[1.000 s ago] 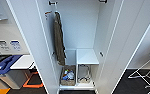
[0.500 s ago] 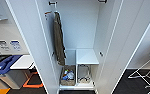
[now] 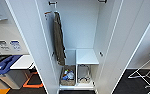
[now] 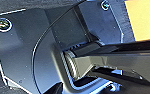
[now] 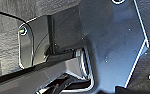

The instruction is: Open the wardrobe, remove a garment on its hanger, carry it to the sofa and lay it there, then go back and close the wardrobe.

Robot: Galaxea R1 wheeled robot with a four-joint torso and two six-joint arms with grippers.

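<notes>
The wardrobe (image 3: 83,30) stands open straight ahead in the head view, its left door (image 3: 26,37) and right door (image 3: 131,37) swung wide towards me. Inside, against the left wall, a long dark olive-brown piece of clothing (image 3: 59,40) hangs from a hook. A white inner shelf (image 3: 87,57) sits low on the right, above a compartment with a wire item (image 3: 84,73). A basket (image 3: 68,75) of mixed things stands on the wardrobe floor at the left. Both wrist views look down on the robot's own dark plate and bar over dark carpet.
Left of the wardrobe are a blue object (image 3: 3,65), a white tabletop (image 3: 22,62) and an orange frame (image 3: 32,81) on the floor. A grey chair with white wire legs (image 3: 148,72) stands at the right. A yellow-orange patch (image 4: 143,17) lies on the floor in the left wrist view.
</notes>
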